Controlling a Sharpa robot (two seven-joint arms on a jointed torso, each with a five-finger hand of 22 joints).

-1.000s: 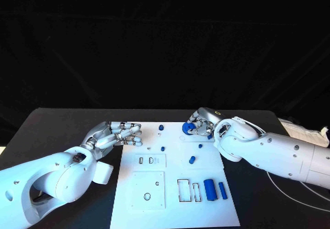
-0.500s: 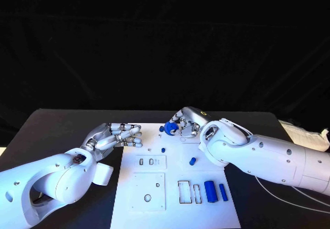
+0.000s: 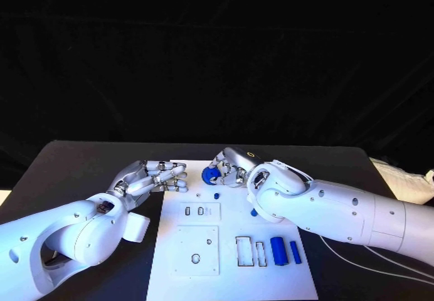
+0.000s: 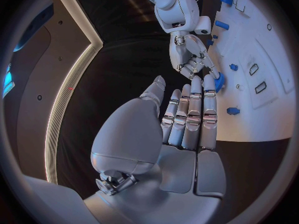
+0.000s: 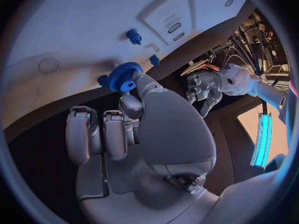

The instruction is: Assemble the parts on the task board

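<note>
The white task board (image 3: 226, 276) lies in the middle of the black table. My right hand (image 3: 233, 168) hovers over the board's far edge and pinches a blue gear (image 3: 212, 175) in its fingertips; the right wrist view shows the gear (image 5: 124, 76) held above the board (image 5: 74, 25). My left hand (image 3: 150, 178) is at the board's far left corner, fingers stretched out side by side, holding nothing. In the left wrist view the right hand (image 4: 192, 59) with the gear (image 4: 219, 80) is just beyond my left fingertips (image 4: 193, 87). Two blue cylinders (image 3: 278, 249) lie at the near right.
A small blue peg (image 3: 217, 195) and another blue piece (image 3: 254, 212) sit mid-board. Two small slots (image 3: 194, 212), a raised plate with an oval hole (image 3: 194, 251) and a rectangular frame (image 3: 244, 249) mark the board. Pale cloth (image 3: 409, 180) lies at the table's right edge.
My right hand has carried the blue gear leftward along the board's far edge, closer to my left hand. The left hand has stayed almost in place.
</note>
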